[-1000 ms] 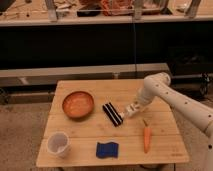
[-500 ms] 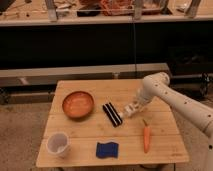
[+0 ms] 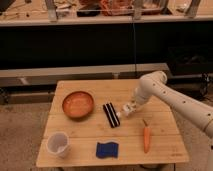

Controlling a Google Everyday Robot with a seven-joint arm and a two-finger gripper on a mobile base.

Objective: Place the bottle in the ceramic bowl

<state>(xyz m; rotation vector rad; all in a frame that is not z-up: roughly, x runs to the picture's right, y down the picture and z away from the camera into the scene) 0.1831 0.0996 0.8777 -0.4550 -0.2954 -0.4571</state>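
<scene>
**Gripper Low by the Black Bar, Bottle Hard to Pick Out**

How far the fingers stood apart could not be told, nor whether they had hold of anything. The gripper (image 3: 126, 109) sat low over the counter (image 3: 165, 145), just beside the right edge of the black bar (image 3: 111, 114). It sat in much the same spot as a second earlier — only a slight shift of the arm to the left and a small turn of the black bar. A small pale shape at the gripper may have been the bottle, but it could not be separated from the wrist.

Outward from there: the carrot (image 3: 146, 138) lay to the lower right, the blue sponge (image 3: 107, 149) near the front edge, the white cup (image 3: 57, 144) at the front left. The ceramic bowl (image 3: 78, 104) stood left of the bar, holding nothing — so the placing was, by appearance, not yet done.
</scene>
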